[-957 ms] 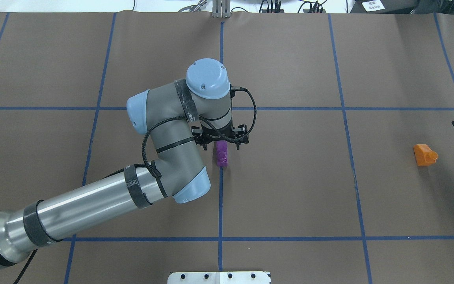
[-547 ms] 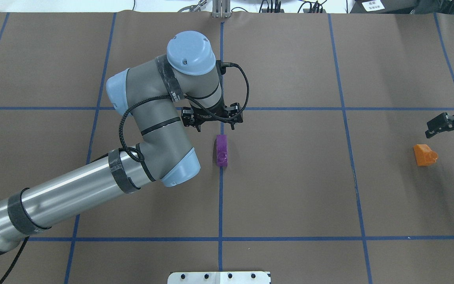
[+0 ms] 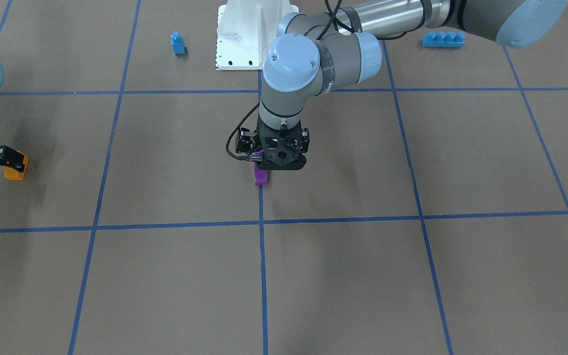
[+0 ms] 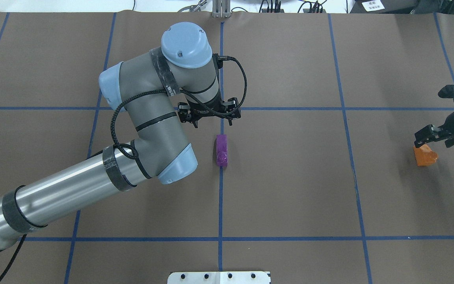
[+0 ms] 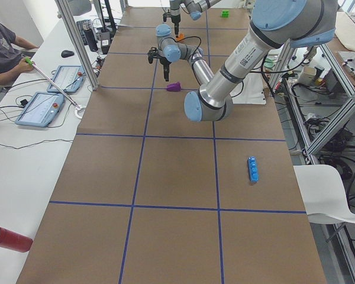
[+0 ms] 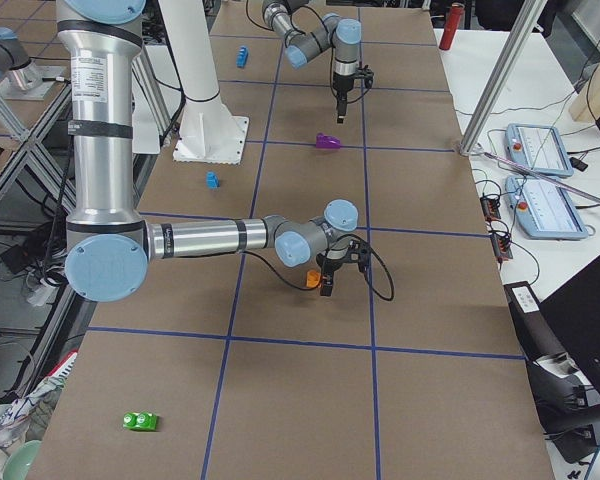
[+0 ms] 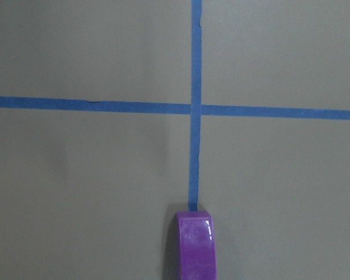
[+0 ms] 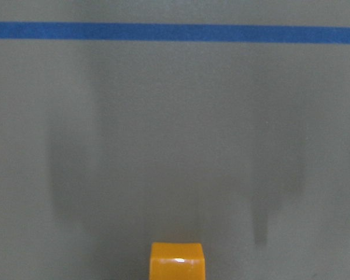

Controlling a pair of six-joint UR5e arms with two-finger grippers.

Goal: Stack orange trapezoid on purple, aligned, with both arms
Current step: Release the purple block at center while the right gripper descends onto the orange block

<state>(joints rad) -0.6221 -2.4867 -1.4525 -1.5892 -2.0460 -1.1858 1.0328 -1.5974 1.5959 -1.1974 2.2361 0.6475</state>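
The purple block (image 4: pixel 222 150) lies on the centre tape line, also in the front view (image 3: pixel 260 176) and at the bottom of the left wrist view (image 7: pixel 195 245). My left gripper (image 4: pixel 210 116) hangs just beyond its far end, apart from it. Its fingers are spread open. The orange trapezoid (image 4: pixel 425 156) sits at the right edge, also in the front view (image 3: pixel 16 167) and the right wrist view (image 8: pixel 177 261). My right gripper (image 4: pixel 438 136) hovers just beyond it, fingers open.
A small blue one-stud block (image 3: pixel 178 43) and a long blue brick (image 3: pixel 443 39) lie near the white base mount (image 3: pixel 249 34). A green block (image 6: pixel 140 421) lies far off on the robot's right. An operator (image 5: pixel 3 47) sits beside the table.
My left gripper has moved off the purple block's far end, further away and slightly left; the block stayed put. My right gripper came in from the right edge to just beyond the orange trapezoid.
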